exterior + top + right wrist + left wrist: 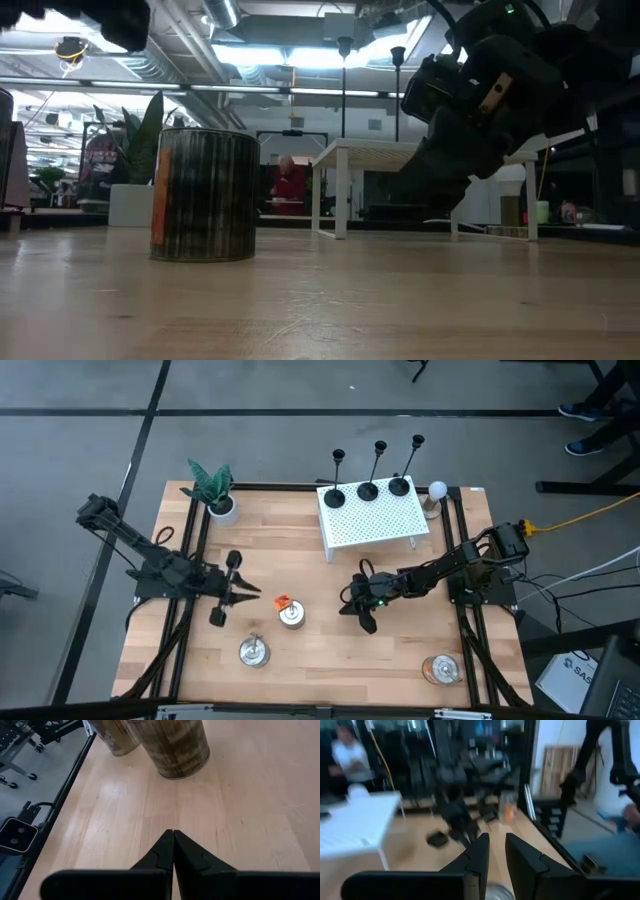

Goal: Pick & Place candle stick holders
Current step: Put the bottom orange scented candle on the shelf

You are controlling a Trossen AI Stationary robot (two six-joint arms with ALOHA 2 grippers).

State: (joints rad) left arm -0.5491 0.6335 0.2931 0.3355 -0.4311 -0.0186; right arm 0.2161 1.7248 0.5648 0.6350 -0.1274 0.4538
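Right gripper (173,834) low over the tabletop (330,660), fingers clenched on nothing. Left gripper (243,592) hovers slightly parted, empty. Well beyond both, all three holders (368,488) stand on the white stand (375,520) — placing looks done.

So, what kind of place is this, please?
Probably a robotics lab or workshop: a wooden table in a black frame carries two robot arms, pipes run under an open ceiling, and a person sits at a distant desk.
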